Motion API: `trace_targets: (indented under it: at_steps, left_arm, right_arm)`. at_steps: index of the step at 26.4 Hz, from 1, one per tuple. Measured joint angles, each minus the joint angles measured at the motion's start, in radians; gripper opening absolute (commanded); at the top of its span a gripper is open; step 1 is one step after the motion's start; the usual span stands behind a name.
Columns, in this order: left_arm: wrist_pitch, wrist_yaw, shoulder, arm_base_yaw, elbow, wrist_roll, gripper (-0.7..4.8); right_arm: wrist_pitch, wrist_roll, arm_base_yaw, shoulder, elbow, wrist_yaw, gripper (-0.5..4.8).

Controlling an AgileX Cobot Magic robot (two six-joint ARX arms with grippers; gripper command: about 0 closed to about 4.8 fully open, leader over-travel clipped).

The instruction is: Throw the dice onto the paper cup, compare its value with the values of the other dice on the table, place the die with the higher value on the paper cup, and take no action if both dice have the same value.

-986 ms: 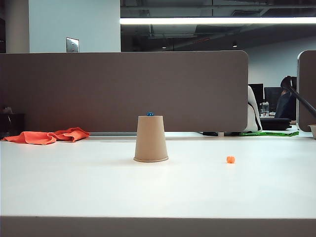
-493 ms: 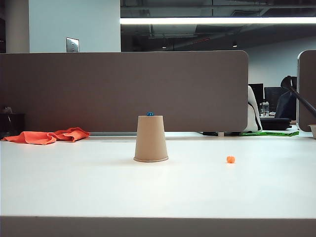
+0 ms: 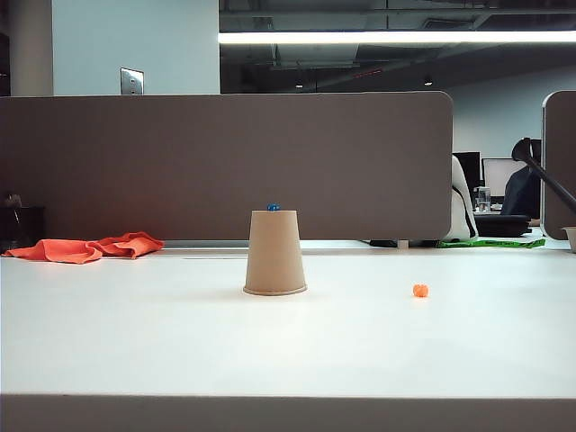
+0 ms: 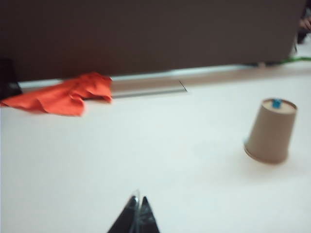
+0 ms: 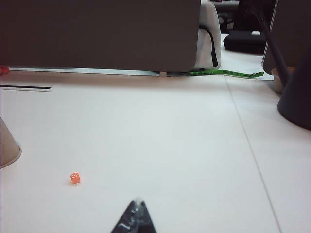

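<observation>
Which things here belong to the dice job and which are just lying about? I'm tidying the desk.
Job:
- blue die, on top of the upturned cup
- cup
- orange die, on the table right of the cup
- left pincer and right pincer, both shut, empty

Lying about:
- orange cloth, far left
- green strap, far right

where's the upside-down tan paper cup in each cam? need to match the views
Exterior view: the upside-down tan paper cup stands mid-table, a tiny blue die on its top.
Left wrist view: the cup is at the right side, blue die on top, well beyond the shut left gripper.
Right wrist view: only its rim edge shows at the left border, beyond the shut right gripper.
Shared landmark: the brown partition panel.
</observation>
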Motion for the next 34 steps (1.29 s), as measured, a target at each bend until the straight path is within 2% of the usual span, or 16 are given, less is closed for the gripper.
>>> trace_targets:
  at_steps: [4, 8, 13, 16, 22, 25, 30, 32, 34]
  left_arm:
    - [-0.02, 0.004, 0.14, -0.04, 0.085, 0.074, -0.06]
    - [0.014, 0.005, 0.375, -0.134, 0.187, 0.103, -0.06]
    - [0.175, 0.005, 0.635, -0.241, 0.242, 0.106, -0.06]
    - [0.267, 0.005, 0.745, -0.28, 0.266, 0.106, -0.06]
    - [0.443, 0.004, 0.936, -0.298, 0.319, 0.118, -0.06]
    - [0.567, 0.113, 1.04, -0.298, 0.358, 0.213, -0.06]
    - [0.6, 0.188, 1.206, -0.297, 0.449, 0.272, -0.06]
    - [0.621, 0.288, 1.291, -0.298, 0.496, 0.332, -0.06]
    - [0.639, 0.369, 1.357, -0.298, 0.537, 0.353, -0.06]
  right_arm:
    - [-0.068, -0.015, 0.0, 0.13, 0.105, -0.002, -0.06]
    - [-0.177, -0.023, 0.001, 0.369, 0.272, -0.073, -0.06]
    - [-0.251, -0.035, 0.019, 0.631, 0.452, -0.114, -0.06]
    - [-0.267, -0.038, 0.056, 0.723, 0.487, -0.114, -0.06]
    - [-0.219, -0.083, 0.207, 0.852, 0.488, -0.007, -0.06]
    - [-0.153, -0.085, 0.241, 0.881, 0.488, 0.002, -0.06]
    - [-0.072, -0.085, 0.244, 0.914, 0.487, 0.002, -0.06]
    - [-0.033, -0.085, 0.244, 0.914, 0.488, 0.001, -0.06]
    - [-0.013, -0.085, 0.244, 0.916, 0.488, 0.001, -0.06]
